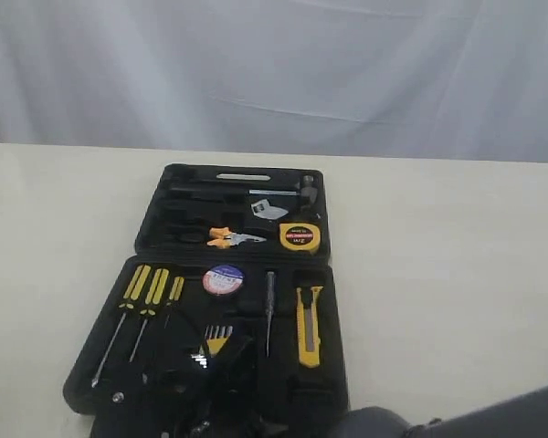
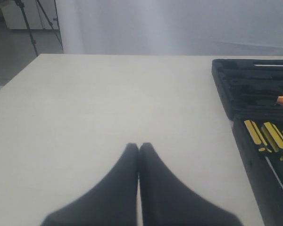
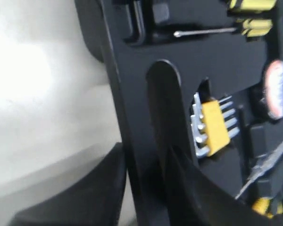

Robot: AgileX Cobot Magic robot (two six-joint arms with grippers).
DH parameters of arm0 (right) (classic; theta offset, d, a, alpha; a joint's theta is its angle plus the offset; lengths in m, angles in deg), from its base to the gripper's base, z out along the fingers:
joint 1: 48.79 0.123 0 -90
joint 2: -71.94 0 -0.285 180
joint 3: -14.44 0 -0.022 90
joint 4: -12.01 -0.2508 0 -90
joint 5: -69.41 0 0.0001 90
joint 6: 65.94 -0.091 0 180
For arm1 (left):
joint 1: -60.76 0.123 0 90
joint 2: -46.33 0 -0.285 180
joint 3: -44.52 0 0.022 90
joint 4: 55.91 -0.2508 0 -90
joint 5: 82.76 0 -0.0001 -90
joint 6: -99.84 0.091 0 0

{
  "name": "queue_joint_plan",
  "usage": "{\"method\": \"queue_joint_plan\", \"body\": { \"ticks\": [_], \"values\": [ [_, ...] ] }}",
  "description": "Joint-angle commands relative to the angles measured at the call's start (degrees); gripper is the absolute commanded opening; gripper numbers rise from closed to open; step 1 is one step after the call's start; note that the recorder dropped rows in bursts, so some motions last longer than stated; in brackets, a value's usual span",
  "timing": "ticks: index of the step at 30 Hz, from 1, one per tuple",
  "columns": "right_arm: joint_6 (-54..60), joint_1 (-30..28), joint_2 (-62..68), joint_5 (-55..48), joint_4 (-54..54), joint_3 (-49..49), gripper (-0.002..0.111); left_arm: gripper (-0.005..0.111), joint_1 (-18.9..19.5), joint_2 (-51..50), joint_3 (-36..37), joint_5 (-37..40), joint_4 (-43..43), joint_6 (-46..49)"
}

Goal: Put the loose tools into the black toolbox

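Both sets of smooth black jaws are closed: left gripper (image 2: 139,147) pinched on nothing, right gripper (image 3: 142,155) clamping the rounded rim of the matte black plastic toolbox (image 3: 120,84).

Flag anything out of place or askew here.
Nothing stands out. The tape measure and pliers sit in the black toolbox's far half, the tape roll and utility knife in the near half, all seated in recesses. Nothing lies loose on the visible table.
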Motion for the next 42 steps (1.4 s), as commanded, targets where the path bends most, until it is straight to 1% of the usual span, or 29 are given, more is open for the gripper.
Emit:
{"method": "queue_joint_plan", "body": {
  "ticks": [1,4,10,12,15,18,21,22,24,28,30,32,34,36,42],
  "values": [
    [4.7,2.1,-7.1,-1.2,-6.4,0.0,0.0,0.0,-0.3,0.1,0.1,-0.5,0.6,-0.2],
    [9.2,3.3,-12.4,-3.6,-12.3,0.0,0.0,0.0,-0.3,0.1,0.1,-0.5,0.6,-0.2],
    [27.6,4.1,-24.0,-9.5,-27.7,0.0,0.0,0.0,-0.3,0.1,0.1,-0.5,0.6,-0.2],
    [30.8,3.8,-26.7,-11.5,-28.4,0.0,0.0,0.0,-0.3,0.1,0.1,-0.5,0.6,-0.2],
    [35.7,1.5,-30.2,-14.1,-29.2,1.0,0.0,0.0,-0.3,0.1,0.1,-0.5,0.6,-0.2],
    [41.5,-3.5,-30.9,-14.9,-32.1,4.1,0.0,0.0,-0.3,0.1,0.1,-0.5,0.6,-0.2],
    [47.6,-11.4,-29.5,-10.6,-34.1,6.1,0.0,0.0,-0.3,0.1,0.1,-0.5,0.6,-0.2],
    [50.0,-14.9,-28.5,-8.2,-35.8,6.7,0.0,0.0,-0.3,0.1,0.1,-0.5,0.6,-0.2],
    [54.5,-20.0,-26.5,-6.0,-39.6,8.1,0.0,0.0,-0.3,0.1,0.1,-0.5,0.6,-0.2],
    [60.4,-27.5,-23.1,-2.6,-46.2,11.4,0.0,0.0,-0.3,0.1,0.1,-0.5,0.6,-0.2],
    [65.8,-30.1,-21.8,-0.5,-50.9,13.4,0.0,0.0,-0.3,0.1,0.1,-0.5,0.6,-0.2],
    [73.0,-33.1,-20.3,-0.8,-60.1,16.6,0.0,0.0,-0.3,0.1,0.1,-0.5,0.6,-0.2],
    [82.4,-35.9,-19.0,-3.9,-73.0,19.9,0.0,0.0,-0.3,0.1,0.1,-0.5,0.6,-0.2],
    [89.7,-37.1,-18.3,-7.7,-81.5,22.1,0.0,0.0,-0.3,0.1,0.1,-0.5,0.6,-0.2],
    [96.0,-37.3,-18.2,-13.7,-92.9,27.2,0.0,0.0,-0.3,0.1,0.1,-0.5,0.6,-0.2]
  ]
}}
